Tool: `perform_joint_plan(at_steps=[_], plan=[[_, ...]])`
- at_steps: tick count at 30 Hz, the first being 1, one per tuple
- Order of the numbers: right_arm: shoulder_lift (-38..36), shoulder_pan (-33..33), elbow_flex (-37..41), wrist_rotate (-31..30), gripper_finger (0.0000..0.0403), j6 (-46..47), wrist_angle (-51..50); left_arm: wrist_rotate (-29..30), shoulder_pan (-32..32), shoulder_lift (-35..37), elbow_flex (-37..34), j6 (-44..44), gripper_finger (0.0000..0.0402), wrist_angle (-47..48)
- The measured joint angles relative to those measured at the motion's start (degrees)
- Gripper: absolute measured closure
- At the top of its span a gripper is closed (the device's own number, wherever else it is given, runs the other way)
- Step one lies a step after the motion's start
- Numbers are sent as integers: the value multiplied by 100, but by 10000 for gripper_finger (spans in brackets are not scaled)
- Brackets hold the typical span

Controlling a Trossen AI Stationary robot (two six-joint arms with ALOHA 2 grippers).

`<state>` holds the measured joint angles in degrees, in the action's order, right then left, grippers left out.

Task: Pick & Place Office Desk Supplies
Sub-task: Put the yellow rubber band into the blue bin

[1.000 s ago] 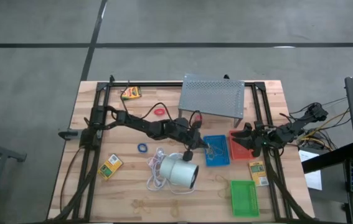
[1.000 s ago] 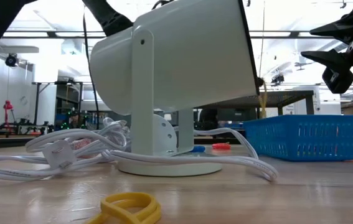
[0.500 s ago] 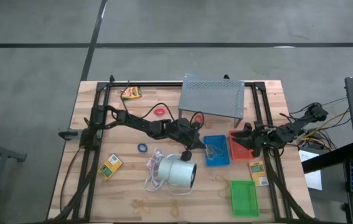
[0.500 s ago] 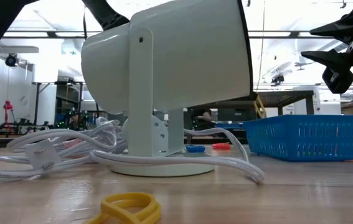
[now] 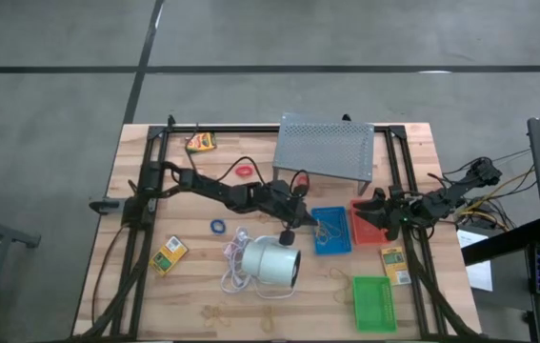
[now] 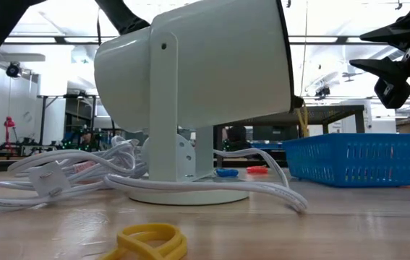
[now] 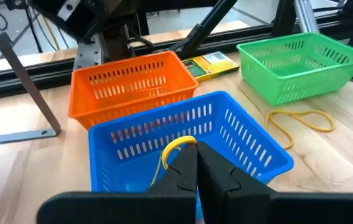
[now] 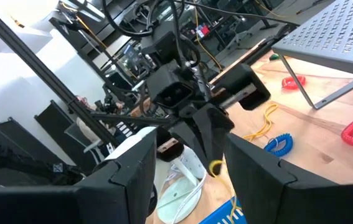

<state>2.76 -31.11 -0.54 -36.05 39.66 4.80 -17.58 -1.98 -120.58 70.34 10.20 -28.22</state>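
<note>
My left gripper reaches from the table's left to the left edge of the blue tray and is shut on a yellow rubber band. The band also shows in the low view, hanging behind the white cylinder. The red tray stands right of the blue one, and the green tray stands at the near right. My right gripper hangs open above the red tray, with nothing between its fingers. My left gripper pinches the rubber band between its two fingertips. The fingers slant down from the table's left. The band curves out beside the tips and hangs slack over the blue tray; whether its lower end touches the tray, I cannot tell.
The white cylinder with its cord lies just near of my left gripper. A grey perforated stand is at the far side. Yellow boxes, a red loop, a blue loop and loose bands lie around.
The white cylinder and its cord have slid a little toward the table's left edge, then come to rest. Both grippers have kept their places, the left one shut on the band.
</note>
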Motion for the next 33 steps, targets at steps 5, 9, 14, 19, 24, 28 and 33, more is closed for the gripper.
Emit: perform_joint_plan(at_steps=[5,9,14,19,24,28,33], plan=[[0,0,-2,-1,218,0,-1,105,-37,-386,589,-193,399,638],[2,0,0,-2,218,0,0,105,-37,-705,1235,-192,399,1173],[-2,1,-1,1,218,-2,0,102,-37,-1070,1838,-173,399,1769],[2,0,0,0,218,-2,0,107,-37,-1132,1938,-173,399,1968],[1,0,0,-1,218,0,0,154,-37,-1103,1994,-173,399,2288],[2,0,0,-2,218,0,0,170,-37,-1094,2010,-173,395,2296],[2,0,0,-1,218,-1,0,169,-37,-1094,2010,-173,375,2299]])
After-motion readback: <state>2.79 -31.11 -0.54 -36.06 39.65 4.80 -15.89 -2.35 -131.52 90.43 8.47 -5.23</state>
